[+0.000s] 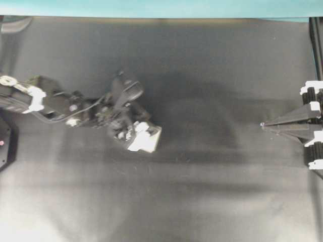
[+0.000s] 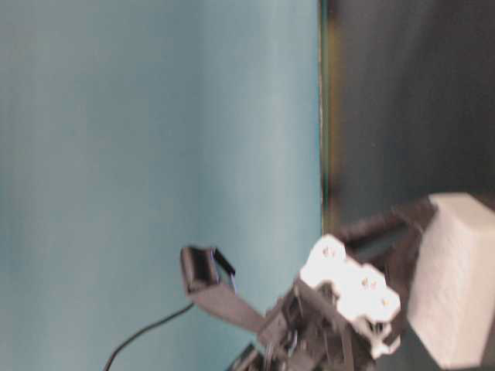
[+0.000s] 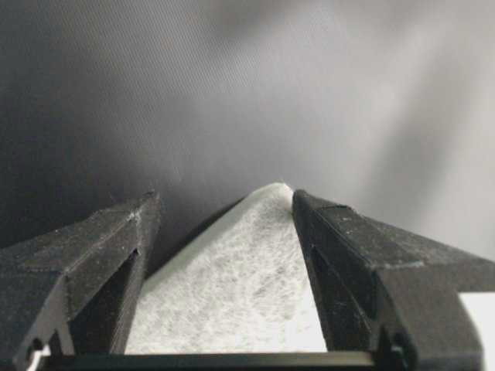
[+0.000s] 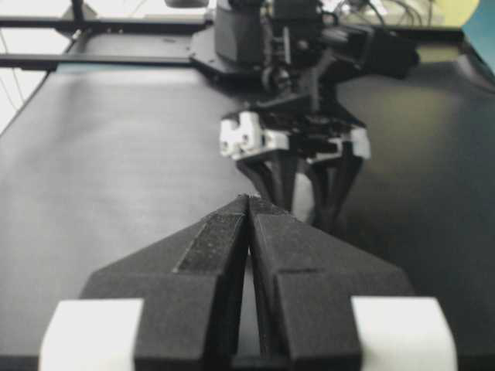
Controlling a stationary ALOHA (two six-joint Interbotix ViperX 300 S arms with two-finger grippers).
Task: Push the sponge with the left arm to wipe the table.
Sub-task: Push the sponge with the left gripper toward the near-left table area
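A wide matte black table (image 1: 202, 191) fills the overhead view, with a teal strip (image 1: 161, 7) running along its far edge. The left arm (image 1: 55, 103), black with white bands and loose cables, reaches in from the left side toward the middle of the surface. At its tip the left gripper (image 1: 146, 137) stands with its jaws spread wide, and the sponge (image 1: 145, 138), a small white block, sits between them.

In the left wrist view the two black fingers (image 3: 363, 255) frame the sponge (image 3: 240, 286) on either side. Its fibrous, speckled top rises to a point between the fingertips; the right finger lies against its edge, and a narrow dark gap shows beside the left finger. Whether the jaws squeeze the block or only straddle it cannot be told. Beyond the fingertips lies bare table (image 3: 247, 93).

The table-level view, turned on its side, shows the sponge (image 2: 456, 278) as a thick white slab just ahead of the wrist's white fittings.

The right gripper (image 1: 263, 125) waits well apart, at the right edge of the overhead view, pointing toward the left gripper. In its own wrist view the pointed fingers (image 4: 209, 255) meet at the tips, pressed together with nothing between them.
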